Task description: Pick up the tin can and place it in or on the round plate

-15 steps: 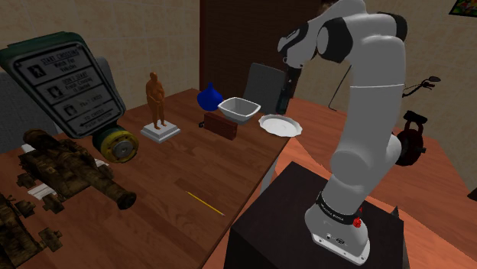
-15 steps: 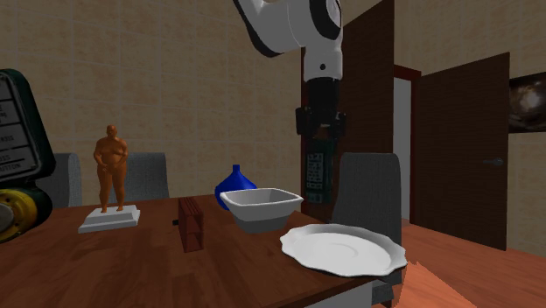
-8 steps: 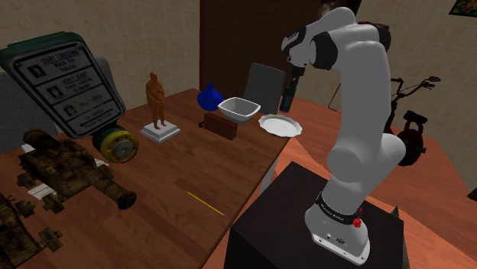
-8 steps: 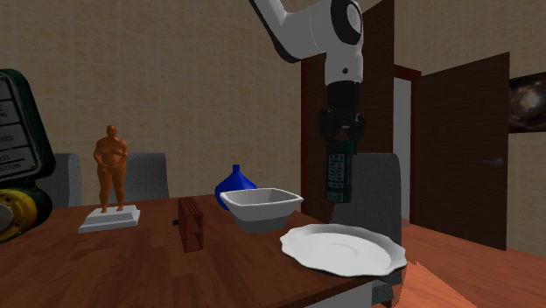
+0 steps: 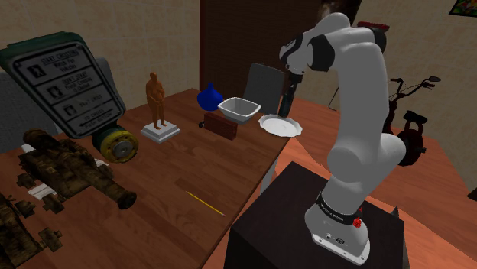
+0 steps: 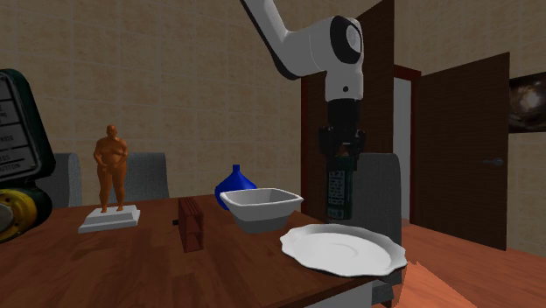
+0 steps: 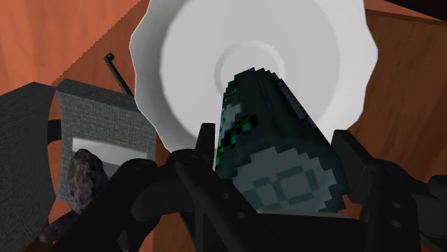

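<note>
Wood table (image 5: 191, 168), fingers (image 7: 352, 157) clasping dark can (image 7: 276, 143), apparently over white plate (image 7: 179, 64)

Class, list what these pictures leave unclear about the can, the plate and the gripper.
1. Wrist view: the tin can's label is too blocky to read.
2. Wrist view: can and gripper hide part of the round plate.
3. Shoulder view: the can is too small and dark to make out.

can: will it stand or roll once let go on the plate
Likely stiff: the can shows no denting in the gripper. Tall and narrow, hanging upright, so it may tip and roll on the plate if released high.
</note>
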Motion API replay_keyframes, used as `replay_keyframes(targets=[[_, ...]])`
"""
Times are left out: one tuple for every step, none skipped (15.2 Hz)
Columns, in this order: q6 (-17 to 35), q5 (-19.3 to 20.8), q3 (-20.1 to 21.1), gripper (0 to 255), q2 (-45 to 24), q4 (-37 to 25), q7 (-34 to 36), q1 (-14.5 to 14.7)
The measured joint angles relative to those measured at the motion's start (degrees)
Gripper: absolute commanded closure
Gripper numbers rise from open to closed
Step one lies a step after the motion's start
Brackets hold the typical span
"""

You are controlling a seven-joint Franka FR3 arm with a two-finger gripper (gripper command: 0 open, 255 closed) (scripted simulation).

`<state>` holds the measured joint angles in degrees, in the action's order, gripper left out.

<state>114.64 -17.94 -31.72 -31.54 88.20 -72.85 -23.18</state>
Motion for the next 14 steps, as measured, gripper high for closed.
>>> replay_keyframes(targets=[[0.6, -0.2, 0.2, 255, -0.4, 0.2, -0.1, 0.0], [1.2, -0.4, 0.3, 255, -0.7, 0.6, -0.3, -0.1], [1.9, -0.7, 0.4, 255, -1.2, 0.8, -0.4, -0.2], [2.5, -0.8, 0.5, 255, -1.3, 1.4, -0.5, -0.2], [3.2, -1.0, 0.7, 255, -1.7, 1.7, -0.6, -0.2], [3.7, -1.2, 0.8, 255, -2.0, 2.0, -0.7, -0.2], [4.3, -1.4, 0.9, 255, -2.2, 2.4, -0.9, -0.3], [4.9, -1.7, 1.1, 255, -2.7, 2.5, -0.9, -0.4], [5.3, -1.9, 1.2, 255, -3.2, 2.5, -1.1, -0.5], [5.8, -2.1, 1.3, 255, -3.4, 2.7, -1.2, -0.6], [6.5, -2.3, 1.5, 255, -3.9, 3.0, -1.4, -0.7], [6.9, -2.5, 1.7, 255, -4.2, 3.1, -1.4, -0.7], [7.1, -2.5, 1.7, 255, -4.3, 3.3, -1.5, -0.7], [7.2, -2.6, 1.7, 255, -4.3, 3.4, -1.5, -0.7]])
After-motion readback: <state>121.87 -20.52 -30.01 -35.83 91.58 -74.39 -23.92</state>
